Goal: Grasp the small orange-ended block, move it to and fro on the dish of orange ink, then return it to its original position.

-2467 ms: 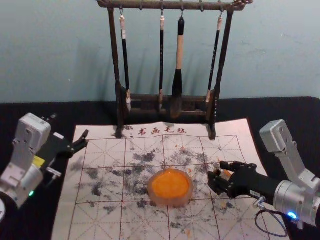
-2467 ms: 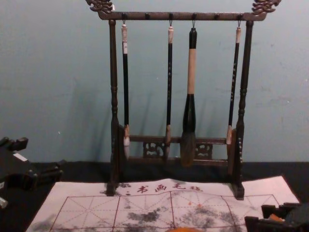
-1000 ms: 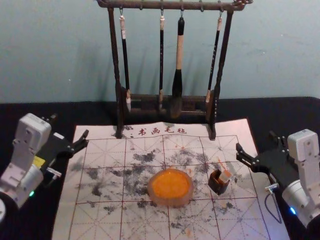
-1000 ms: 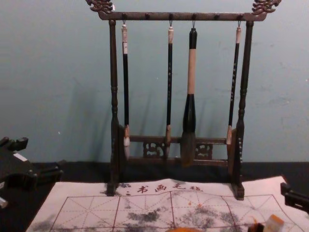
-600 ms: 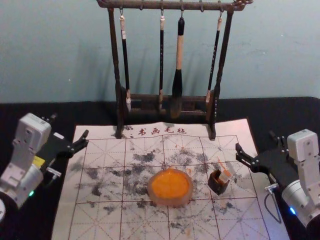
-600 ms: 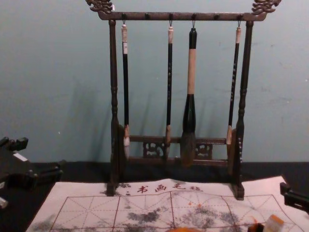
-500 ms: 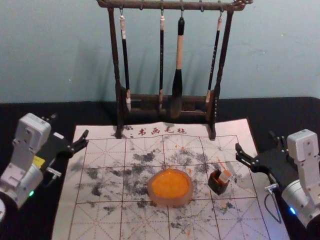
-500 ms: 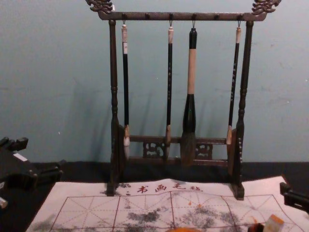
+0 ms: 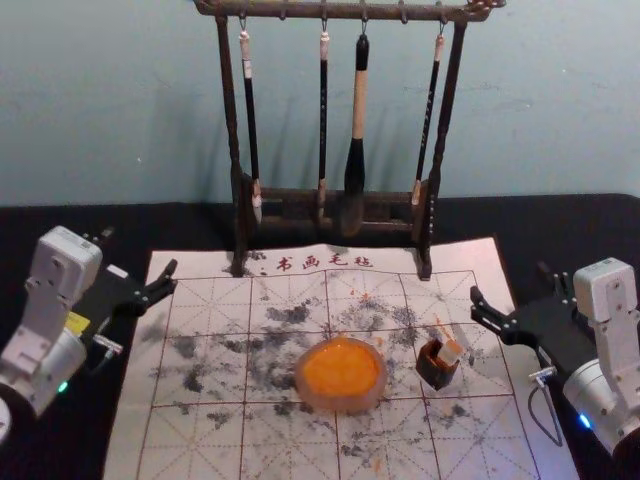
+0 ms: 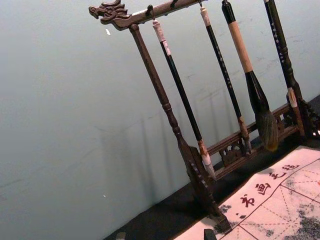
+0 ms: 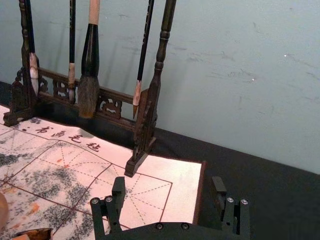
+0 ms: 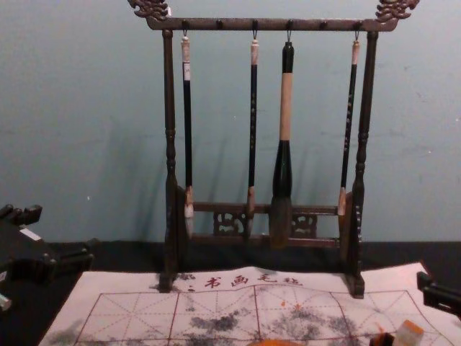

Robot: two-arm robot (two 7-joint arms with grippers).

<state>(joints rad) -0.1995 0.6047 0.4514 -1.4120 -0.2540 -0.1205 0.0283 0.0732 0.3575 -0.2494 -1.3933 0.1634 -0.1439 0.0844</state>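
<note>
Moved since 2.5 s ago: right gripper (image 9: 512,282), off the small orange-ended block, now over toward the mat's right edge
Right gripper state: fingers apart, nothing between
Left gripper (image 9: 139,252): parked at mat's left edge, fingers apart
Small orange-ended block (image 9: 450,351): tilted, at the dark brown holder (image 9: 437,370); can't tell if inside or beside
Orange ink dish (image 9: 340,375): on calligraphy mat (image 9: 205,455), left of block
Brush rack (image 9: 232,115): behind, four brushes hanging

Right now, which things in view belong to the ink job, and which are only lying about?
For the job: small pale block; small dark holder; dish of orange ink.

Just there: brush rack; four hanging brushes; marked mat under the dish.
</note>
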